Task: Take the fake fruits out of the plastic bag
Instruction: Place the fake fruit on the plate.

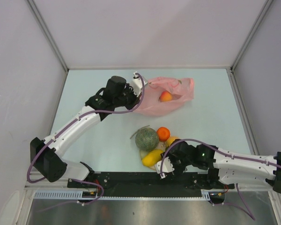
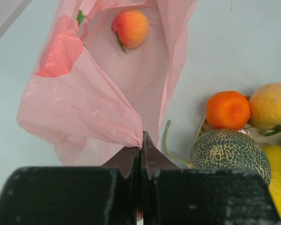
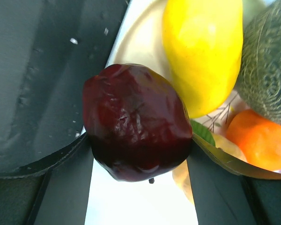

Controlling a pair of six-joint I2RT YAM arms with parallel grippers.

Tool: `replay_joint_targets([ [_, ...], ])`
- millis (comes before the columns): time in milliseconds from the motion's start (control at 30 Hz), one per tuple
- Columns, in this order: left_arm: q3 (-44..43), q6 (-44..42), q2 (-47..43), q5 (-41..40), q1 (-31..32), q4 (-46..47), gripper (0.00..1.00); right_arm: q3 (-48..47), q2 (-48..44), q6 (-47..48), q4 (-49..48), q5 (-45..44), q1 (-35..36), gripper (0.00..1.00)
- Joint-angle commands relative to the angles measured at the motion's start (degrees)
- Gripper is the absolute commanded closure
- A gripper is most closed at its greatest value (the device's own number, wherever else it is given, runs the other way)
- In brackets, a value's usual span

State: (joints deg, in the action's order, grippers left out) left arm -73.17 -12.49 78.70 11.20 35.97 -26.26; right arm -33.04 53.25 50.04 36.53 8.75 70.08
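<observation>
Left gripper [image 2: 141, 141] pinched shut on the bag [image 2: 89, 108], peach [image 2: 130, 28] inside; right gripper [image 3: 138, 157] clamps the dark fruit [image 3: 133, 117] by the plate [image 3: 140, 44].

I have my left arm [image 1: 79, 124] stretched far forward, its left gripper [image 2: 141, 140] pinched tight on a fold of the plastic bag [image 2: 84, 103], while my right arm [image 1: 243, 161] lies low and bent inward, right gripper [image 3: 136, 140] clasping the dark red fruit [image 3: 136, 112].

The peach [image 1: 166, 96] lies in the plastic bag [image 1: 178, 101] at the back of the desk [image 1: 210, 122]. Nearer the front, the melon [image 1: 146, 139] sits by the plate [image 2: 201, 127]. The orange [image 1: 163, 133] is on its right, and the long fruit [image 1: 152, 158] is in front.
</observation>
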Motion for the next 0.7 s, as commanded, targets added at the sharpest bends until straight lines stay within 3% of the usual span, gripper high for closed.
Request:
replay_joint_targets([
  [0,0.22,0.27,-1.44,1.1,0.33,0.77,1.0,1.83,-0.52,-0.65,-5.85,-4.53,0.49,0.87],
  [67,-0.05,0.71,-1.0,1.54,0.25,0.95,1.0,2.62,-0.69,-1.17,-7.44,-5.5,0.4,0.87],
  [200,-0.22,0.98,-0.3,1.89,0.33,1.47,1.0,3.24,-1.31,-3.28,-9.72,-6.2,0.23,0.75],
  [300,-0.31,0.98,-0.12,1.98,0.33,1.48,1.0,3.24,-1.57,-3.11,-9.47,-5.42,0.23,0.73],
  [367,-0.14,1.07,-0.12,2.07,0.42,1.48,1.0,3.24,-1.57,-2.67,-8.76,-4.98,0.23,0.63],
  [400,-0.13,1.15,-0.21,2.07,0.42,1.56,1.0,3.24,-1.75,-2.67,-8.5,-5.06,0.32,0.52],
  [500,0.22,1.07,-0.3,2.07,0.51,1.65,1.0,3.24,-1.75,-2.84,-8.58,-5.06,0.23,0.39],
  [667,0.48,0.89,-0.39,1.72,0.51,1.56,1.0,3.07,-2.28,-2.32,-8.06,-5.5,0.75,0.31],
])
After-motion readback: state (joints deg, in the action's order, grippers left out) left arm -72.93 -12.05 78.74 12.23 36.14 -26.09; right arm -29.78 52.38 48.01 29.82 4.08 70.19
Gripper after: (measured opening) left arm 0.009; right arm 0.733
